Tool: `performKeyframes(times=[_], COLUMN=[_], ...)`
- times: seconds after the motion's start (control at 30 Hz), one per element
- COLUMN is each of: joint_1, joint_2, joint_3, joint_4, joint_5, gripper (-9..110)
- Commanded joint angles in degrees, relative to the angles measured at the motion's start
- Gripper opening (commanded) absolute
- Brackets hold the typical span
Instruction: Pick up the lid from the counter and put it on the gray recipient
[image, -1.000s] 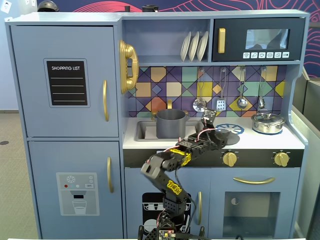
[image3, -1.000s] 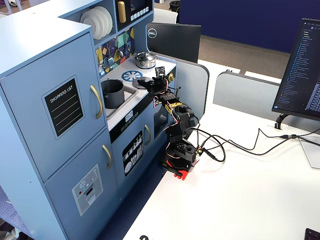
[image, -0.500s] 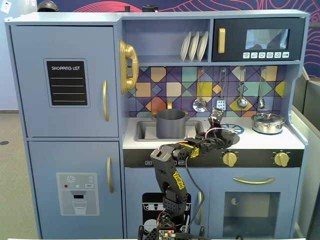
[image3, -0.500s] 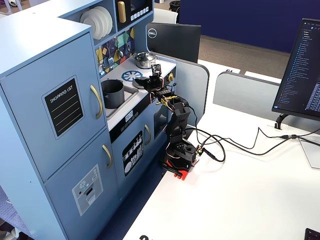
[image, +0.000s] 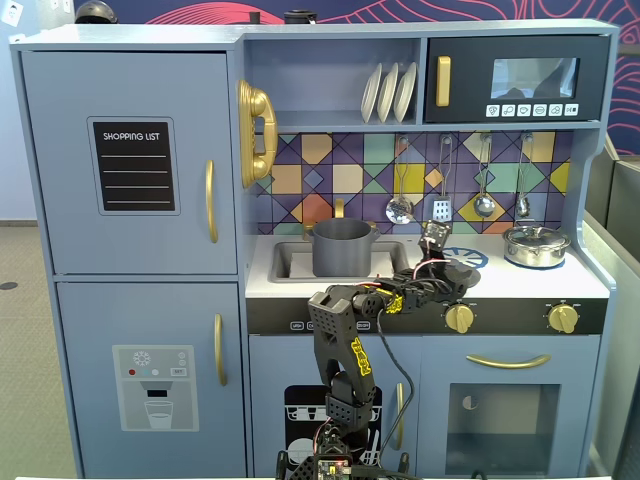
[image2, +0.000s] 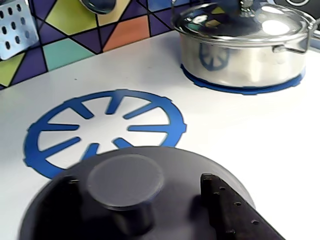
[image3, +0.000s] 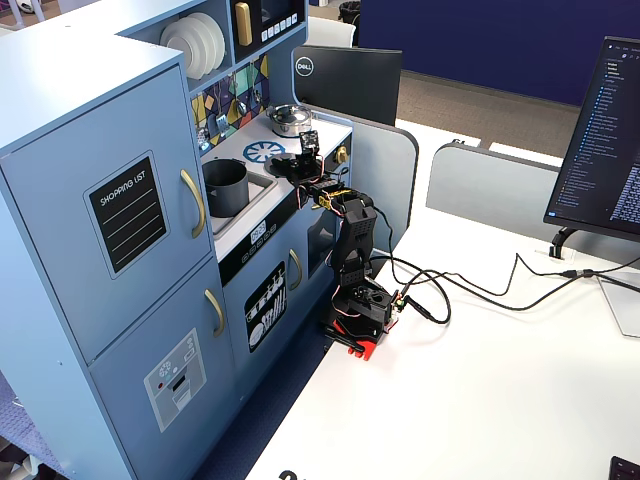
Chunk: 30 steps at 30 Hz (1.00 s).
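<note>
The lid (image2: 175, 167), a matte dark-gray disc with a central knob (image2: 125, 180), lies on the white counter and overlaps the near edge of the blue burner circle (image2: 107, 125). My gripper (image2: 137, 186) is open and straddles the knob, with one finger (image2: 227, 207) to its right and a gap on both sides. In both fixed views the gripper (image: 447, 265) (image3: 298, 165) reaches over the counter to the right of the sink. The gray recipient (image: 342, 247) (image3: 226, 187) stands uncovered in the sink.
A shiny silver pot with its lid (image2: 240, 45) (image: 536, 245) stands on the far right burner. Utensils (image: 400, 208) hang on the tiled backsplash. Gold stove knobs (image: 459, 318) sit on the front edge below the arm.
</note>
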Motion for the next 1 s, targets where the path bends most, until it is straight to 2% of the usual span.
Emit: performKeyframes(times=[0.0,0.1,0.4,0.6,0.97], joint_1=[-1.76,-2.46,-2.90,-3.34,-10.28], joint_2=[0.18,0.70,4.75,7.21,11.51], joint_3=[-3.08,-0.97,1.41,-2.55,-24.35], joint_4=[-3.34,-5.27,-5.89,-3.69,17.14], joint_5=[-0.26,-1.14,-1.32,-2.20,-2.11], gripper=[10,0,0,0,0])
